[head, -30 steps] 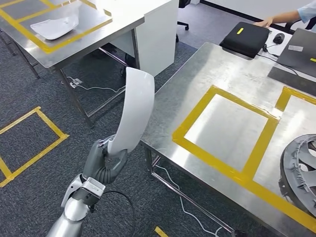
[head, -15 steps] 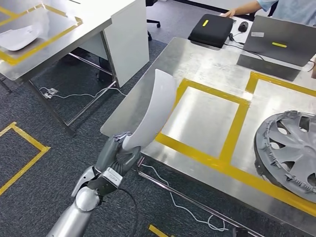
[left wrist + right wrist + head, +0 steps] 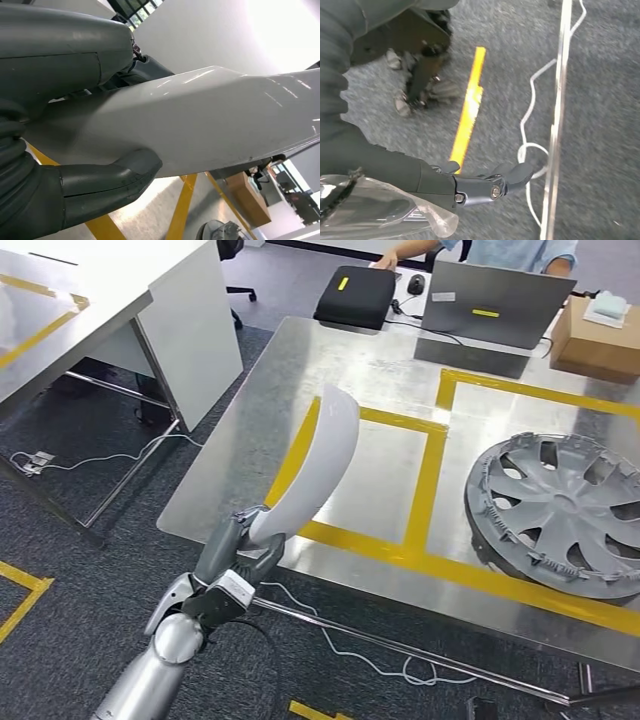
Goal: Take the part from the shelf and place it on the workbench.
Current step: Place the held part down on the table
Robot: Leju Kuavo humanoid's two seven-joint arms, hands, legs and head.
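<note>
Workbench [image 3: 362, 370] steel spreads beyond the fingertips of the left hand [image 3: 240, 552], its near edge just past the knuckles and running away on both sides. Ahead of the fingers lies a bare square framed in yellow tape [image 3: 424, 485]; further off to the side sits a grey wheel cover [image 3: 562, 512], well apart from the grip. That square looks like the open room for setting down.

Clamped between thumb and fingers is the narrow end of the white curved part [image 3: 313, 475], which rises tall above the hand and leans out over the bench edge. Held only at its foot, it could swing or slip in the grip, and its lower end might catch the table lip if lowered early. A wide sweep sideways risks clipping the wheel cover.

Down beside the table rail, the right hand [image 3: 486, 187] hangs over the carpet with fingers loosely apart, holding nothing.
</note>
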